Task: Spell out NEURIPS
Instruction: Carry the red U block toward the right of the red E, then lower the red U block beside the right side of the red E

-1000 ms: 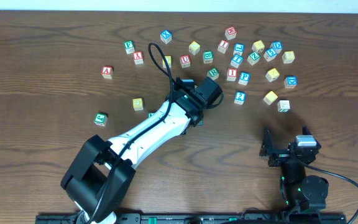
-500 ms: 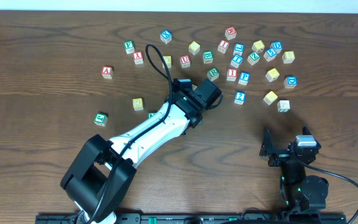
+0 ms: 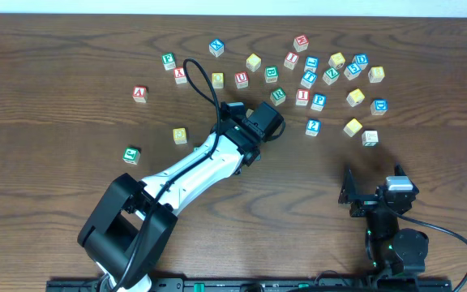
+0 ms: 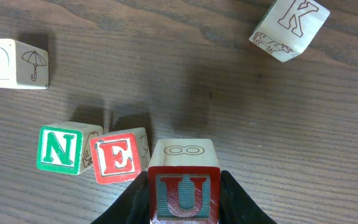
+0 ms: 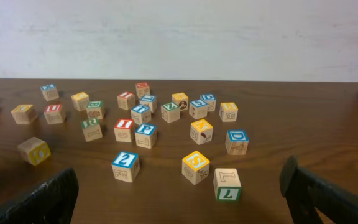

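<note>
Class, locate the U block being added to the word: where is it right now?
Left wrist view, bottom centre: the U block is clamped in the left gripper, just right of the red E block, with the green N block further left.

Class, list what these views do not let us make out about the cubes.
Overhead: the left arm largely hides the N cube, E cube and U cube.
Left wrist: the lower edge cuts off the U cube's base in the left gripper, so contact with the table cannot be judged.
Left wrist: the left edge cuts the umbrella cube; its letter is unreadable.
Right wrist: the far cube has a letter too small to read.
</note>
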